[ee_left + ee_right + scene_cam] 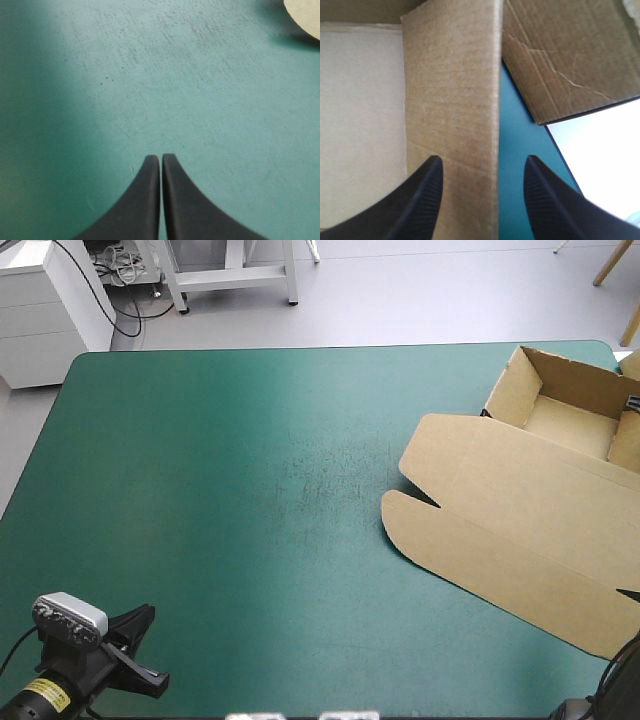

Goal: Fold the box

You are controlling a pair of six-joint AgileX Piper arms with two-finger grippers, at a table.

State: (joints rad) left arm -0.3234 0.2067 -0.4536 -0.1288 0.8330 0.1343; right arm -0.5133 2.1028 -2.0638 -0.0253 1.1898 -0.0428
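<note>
Left end effector (161, 160) nearest you: closed, empty, over bare teal-green bench (250, 490). Your right end effector (483, 162) open, astride a raised wall of box (520, 510) at bench's right edge. Walls up, lid flat; folding looks mostly done.

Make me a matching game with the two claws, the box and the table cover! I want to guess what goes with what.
Things:
1. left claw
2. right claw
3. box
4. table cover

Matches:
A. brown
B. open, at the box's wall
C. teal-green
D. shut, over bare cover

Pairs: 1-D, 2-B, 3-A, 4-C
</note>
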